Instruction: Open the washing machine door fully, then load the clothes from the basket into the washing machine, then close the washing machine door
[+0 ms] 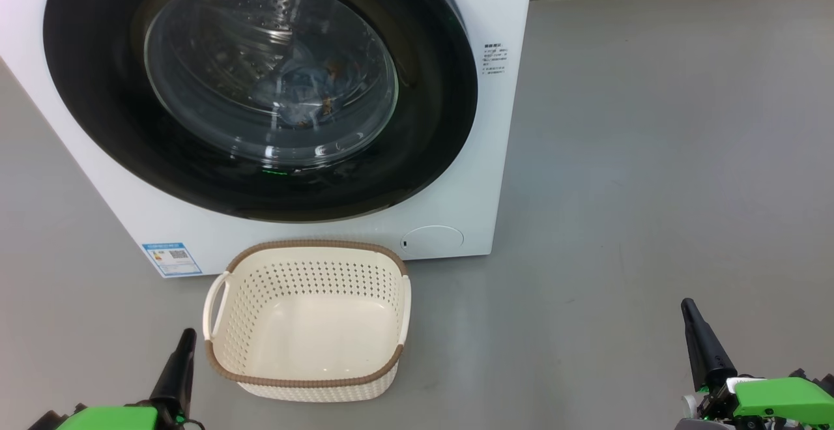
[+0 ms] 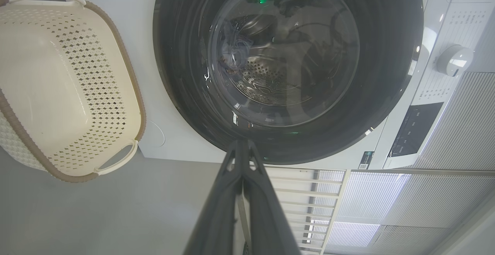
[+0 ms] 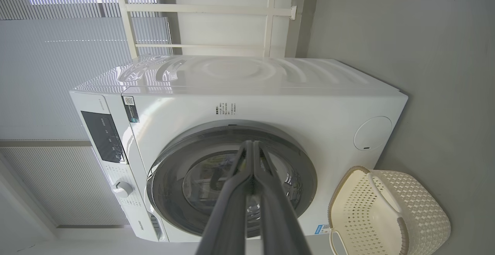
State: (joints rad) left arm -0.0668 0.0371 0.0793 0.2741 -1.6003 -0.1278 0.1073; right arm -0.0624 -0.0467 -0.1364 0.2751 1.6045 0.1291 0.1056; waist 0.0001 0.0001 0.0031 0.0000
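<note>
Looking thru the porthole, the clothes sit inside the drum: a light blue bundle w/ orange-brown spots, low behind the glass. The washing machine door reads as shut, flush on the white front of the washing machine. The basket stands on the floor just in front of the machine, nothing in it. So all three steps look done, imo.

The left hand is low-left, fingers pressed together, gripping nothing, near the basket but apart from it. The right hand is low-right, well apart from everything, also closed & empty.

Handling, if anything needs redoing:
- **Door:** rigid, hinged, prob. heavy-ish. The glossy black ring is slick for smooth fingers. I can't make out a handle or recess, so I can't tell the latch side. Hook at the rim edge, not the bulging glass.
- **Clothes:** limp & light, so they'll drape and trail. Pinch a bunched fold, not a flat layer.
- **Basket:** stiff, light plastic that will likely slide on the smooth floor if nudged. Take it by a side handle.
</note>
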